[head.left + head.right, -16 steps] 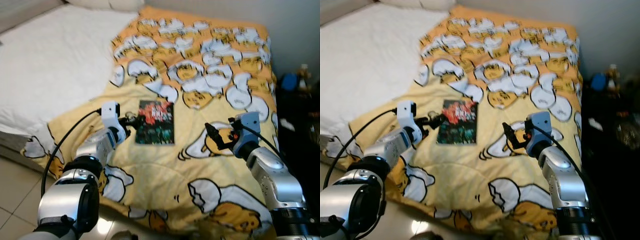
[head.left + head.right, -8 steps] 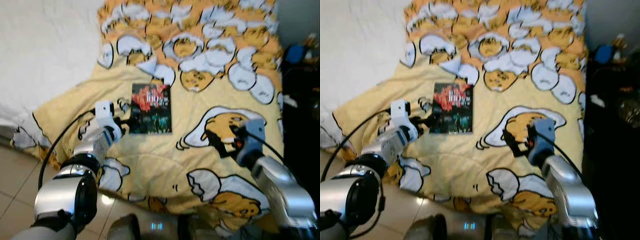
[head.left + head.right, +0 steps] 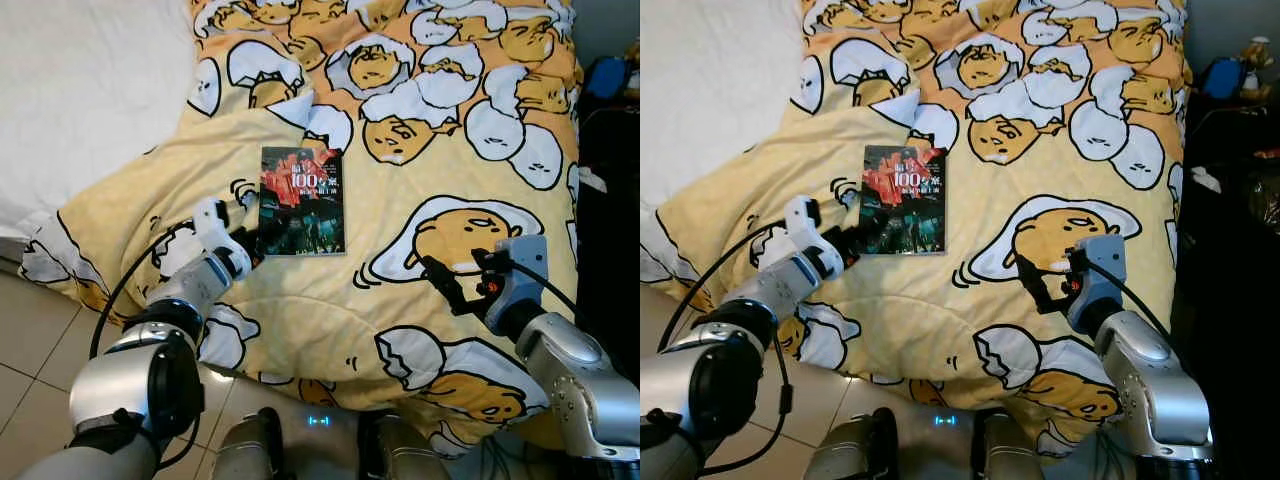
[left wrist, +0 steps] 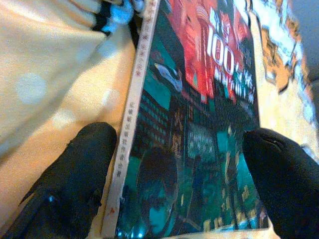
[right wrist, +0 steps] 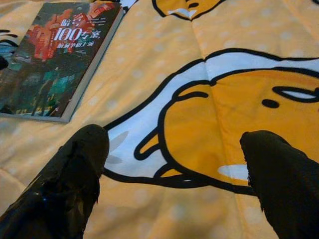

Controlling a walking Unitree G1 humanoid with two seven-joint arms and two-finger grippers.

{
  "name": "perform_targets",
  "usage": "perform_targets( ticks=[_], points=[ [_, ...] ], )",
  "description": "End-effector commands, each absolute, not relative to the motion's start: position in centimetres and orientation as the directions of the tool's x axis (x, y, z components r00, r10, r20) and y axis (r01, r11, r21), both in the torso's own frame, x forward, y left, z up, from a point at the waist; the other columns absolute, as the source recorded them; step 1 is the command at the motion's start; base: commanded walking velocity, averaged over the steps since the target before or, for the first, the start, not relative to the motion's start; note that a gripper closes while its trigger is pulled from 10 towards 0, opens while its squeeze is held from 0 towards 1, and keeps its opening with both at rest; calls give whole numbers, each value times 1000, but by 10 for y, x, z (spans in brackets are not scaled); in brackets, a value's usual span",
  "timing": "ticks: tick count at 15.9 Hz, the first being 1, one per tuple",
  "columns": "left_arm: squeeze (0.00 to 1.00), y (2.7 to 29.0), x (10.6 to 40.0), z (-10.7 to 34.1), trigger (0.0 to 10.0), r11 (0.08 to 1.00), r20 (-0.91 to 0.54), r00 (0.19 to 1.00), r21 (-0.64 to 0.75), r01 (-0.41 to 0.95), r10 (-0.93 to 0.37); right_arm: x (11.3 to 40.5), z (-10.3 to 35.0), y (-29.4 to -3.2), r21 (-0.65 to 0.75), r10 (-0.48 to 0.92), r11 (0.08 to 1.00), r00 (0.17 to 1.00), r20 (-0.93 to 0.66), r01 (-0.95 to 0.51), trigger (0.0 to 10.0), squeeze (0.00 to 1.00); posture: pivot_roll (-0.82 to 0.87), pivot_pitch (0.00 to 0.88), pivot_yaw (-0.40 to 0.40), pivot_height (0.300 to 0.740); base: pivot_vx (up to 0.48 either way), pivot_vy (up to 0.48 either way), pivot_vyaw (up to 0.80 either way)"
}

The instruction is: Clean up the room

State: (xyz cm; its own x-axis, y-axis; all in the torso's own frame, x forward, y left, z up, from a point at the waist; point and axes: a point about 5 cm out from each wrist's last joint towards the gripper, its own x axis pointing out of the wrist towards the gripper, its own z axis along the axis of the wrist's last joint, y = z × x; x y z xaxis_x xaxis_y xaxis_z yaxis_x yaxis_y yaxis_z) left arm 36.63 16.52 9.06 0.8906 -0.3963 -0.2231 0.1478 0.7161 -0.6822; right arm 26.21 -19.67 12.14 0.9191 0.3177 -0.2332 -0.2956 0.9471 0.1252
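A paperback book with a dark red and teal cover lies flat on a yellow blanket printed with egg characters. My left gripper is at the book's near-left corner. It is open, and in the left wrist view its fingers stand wide apart on either side of the book without closing on it. My right gripper is open and holds nothing. It hovers over an egg drawing to the right of the book.
The blanket hangs over the bed's near edge. A white sheet covers the bed's left part. Tiled floor shows at lower left. Dark furniture with a blue object stands along the right side.
The camera has tilted down and closer, so the whole scene has shifted. My left gripper has slid along the book's left edge toward its near corner. The book lies where it was.
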Motion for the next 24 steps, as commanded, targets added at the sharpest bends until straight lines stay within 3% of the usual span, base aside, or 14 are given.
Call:
perform_targets(
  ticks=[1,4,5,7,8,11,12,13,15,17,24],
  points=[
    [0,167,363,86,10000,681,-232,888,-723,115,-397,254,122,-196,147,353,934,902,-246,-326,10000,0,-154,292,24,740,0,0,0],
    [0,168,363,86,10000,657,-221,890,-746,109,-399,250,120,-194,157,387,921,885,-259,-357,10000,0,-156,293,25,740,0,0,0],
    [0,161,361,86,10000,573,-159,875,-806,152,-457,238,119,-183,203,513,858,813,-275,-472,10000,0,-164,292,20,740,0,0,0],
    [0,150,357,86,9882,502,-110,841,-840,207,-530,233,118,-176,226,566,824,776,-277,-520,10000,0,-165,290,17,740,0,0,0],
    [0,147,357,88,7882,451,-64,831,-861,233,-553,233,120,-173,232,576,817,770,-274,-528,10000,0,-165,286,16,740,0,0,0],
    [0,147,356,90,6314,415,-42,822,-877,242,-568,231,121,-171,237,591,806,757,-278,-542,10000,0,-164,281,14,740,0,0,0],
    [0,147,355,85,4941,462,-97,818,-859,218,-567,231,121,-170,237,599,801,750,-282,-550,10000,0,-162,278,13,740,0,0,0],
    [0,148,354,82,4353,482,-125,821,-854,197,-557,231,121,-169,238,601,799,748,-282,-553,10000,0,-163,279,13,740,0,0,0],
    [0,148,354,79,1373,487,-136,837,-857,168,-529,232,122,-167,240,606,795,745,-279,-557,10000,0,-166,281,13,740,0,0,0],
    [0,147,354,80,0,468,-122,840,-867,169,-529,231,123,-166,242,616,788,736,-282,-567,10000,0,-166,285,13,740,0,0,0],
    [0,142,354,81,0,477,-126,818,-857,195,-561,229,125,-164,233,635,772,719,-282,-591,10000,0,-167,290,16,740,0,0,0]
  ],
)
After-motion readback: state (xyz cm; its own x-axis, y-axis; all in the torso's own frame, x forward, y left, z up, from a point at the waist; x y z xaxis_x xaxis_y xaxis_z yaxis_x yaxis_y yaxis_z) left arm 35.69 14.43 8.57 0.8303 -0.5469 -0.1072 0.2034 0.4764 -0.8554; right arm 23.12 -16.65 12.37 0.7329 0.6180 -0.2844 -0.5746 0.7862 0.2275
